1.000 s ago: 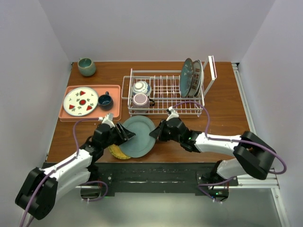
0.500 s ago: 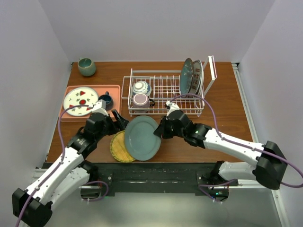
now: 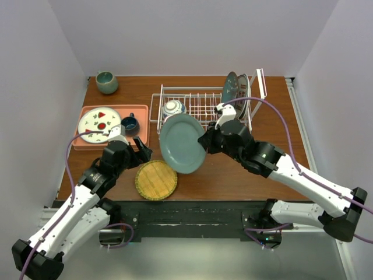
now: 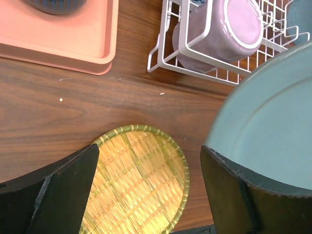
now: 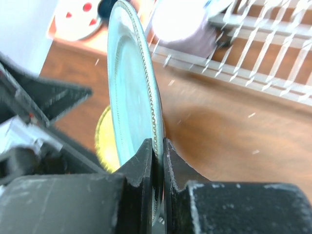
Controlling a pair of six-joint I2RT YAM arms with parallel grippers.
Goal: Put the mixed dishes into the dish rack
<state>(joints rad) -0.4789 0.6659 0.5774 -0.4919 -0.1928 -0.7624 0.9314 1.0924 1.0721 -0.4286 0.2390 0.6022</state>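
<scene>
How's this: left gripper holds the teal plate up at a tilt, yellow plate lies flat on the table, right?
No: the right gripper holds the teal plate, clamped on its rim in the right wrist view. The yellow plate lies flat on the table.

White arm links (image 3: 309, 184), black joints (image 3: 265, 156), purple cables (image 3: 278, 115).

Plain teal plate (image 3: 182, 143) was aloft, tilted about halfway, at 6 o'clock of the white wire dish rack (image 3: 201, 105). Yellow woven plate (image 3: 156, 180) lay flat at its 7 o'clock. Racked: blue-and-white patterned bowl (image 3: 173, 108), pinkish mug (image 4: 229, 29), and two plates on edge (image 3: 235, 87) at the 3 o'clock end.
</scene>
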